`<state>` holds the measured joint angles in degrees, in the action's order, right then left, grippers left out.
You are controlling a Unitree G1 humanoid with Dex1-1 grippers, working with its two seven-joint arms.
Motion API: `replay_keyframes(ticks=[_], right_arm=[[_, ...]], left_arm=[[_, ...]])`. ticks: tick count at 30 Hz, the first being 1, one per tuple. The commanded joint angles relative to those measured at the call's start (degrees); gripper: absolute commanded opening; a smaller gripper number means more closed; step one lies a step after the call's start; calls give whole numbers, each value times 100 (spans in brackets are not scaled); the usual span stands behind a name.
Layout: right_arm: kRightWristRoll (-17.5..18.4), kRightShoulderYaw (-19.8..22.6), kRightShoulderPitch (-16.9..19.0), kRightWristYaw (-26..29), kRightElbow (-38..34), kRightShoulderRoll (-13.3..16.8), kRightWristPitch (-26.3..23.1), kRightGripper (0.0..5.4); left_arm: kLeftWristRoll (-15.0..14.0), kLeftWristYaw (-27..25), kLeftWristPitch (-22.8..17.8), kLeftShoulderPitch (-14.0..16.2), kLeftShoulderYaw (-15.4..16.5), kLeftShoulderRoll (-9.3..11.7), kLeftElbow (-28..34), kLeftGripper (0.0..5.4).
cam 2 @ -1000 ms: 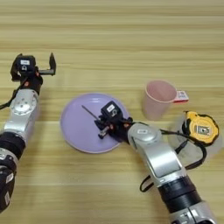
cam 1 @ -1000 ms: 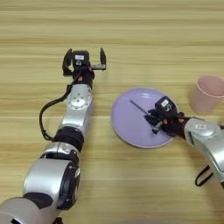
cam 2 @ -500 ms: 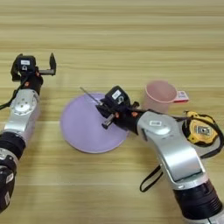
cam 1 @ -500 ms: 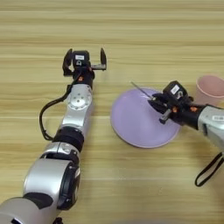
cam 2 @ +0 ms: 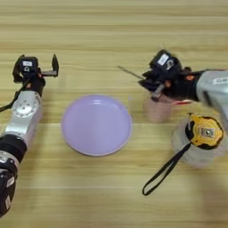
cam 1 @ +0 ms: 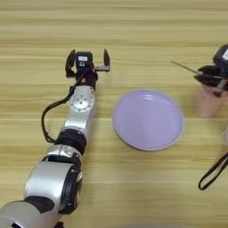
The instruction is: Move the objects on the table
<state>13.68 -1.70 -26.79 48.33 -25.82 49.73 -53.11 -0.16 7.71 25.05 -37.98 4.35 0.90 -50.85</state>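
A small screwdriver (cam 2: 133,74) is being held in the right end effector (cam 2: 153,85), fingers closed on its handle end, thin shaft pointing left, above a pink cup (cam 2: 156,109). It is judged light, stiff and slippery along the shaft, so the handle is the better hold. The lavender plate (cam 2: 96,125) is lying bare on the counter (cam 2: 111,26), judged rigid and light, best taken at the rim. The yellow-black gadget (cam 2: 204,132) is sitting on a clear tape roll (cam 2: 189,151), its limp black strap (cam 2: 162,171) trailing down-left. The left end effector (cam 1: 87,62) is resting spread wide, holding nothing, left of the plate. Counted: one of each.
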Motion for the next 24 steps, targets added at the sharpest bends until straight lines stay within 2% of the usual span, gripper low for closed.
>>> replay_keyframes(ticks=[1,4,7,10,14,19,24], right_arm=[[-149,-254,-566,646,449,846,326,85],[-374,-526,-825,1006,823,1230,613,85],[-527,-740,-1012,1302,1109,1427,859,85],[-738,-970,-1054,1549,1291,1574,1171,85],[-1097,-1291,-1165,1755,1512,1598,1473,85],[-1558,-1704,-1307,1951,1736,1485,1689,85],[-1854,-1867,-1489,2107,2014,1377,1838,85]], left_arm=[[71,48,-119,1,-11,-6,38,540],[69,62,-126,1,-19,-17,43,540],[69,72,-131,-2,-24,-28,46,540],[69,80,-132,-7,-27,-34,39,540],[66,76,-133,-4,-25,-26,37,540],[61,68,-133,6,-24,-22,49,540],[67,79,-142,17,-33,-40,82,540]])
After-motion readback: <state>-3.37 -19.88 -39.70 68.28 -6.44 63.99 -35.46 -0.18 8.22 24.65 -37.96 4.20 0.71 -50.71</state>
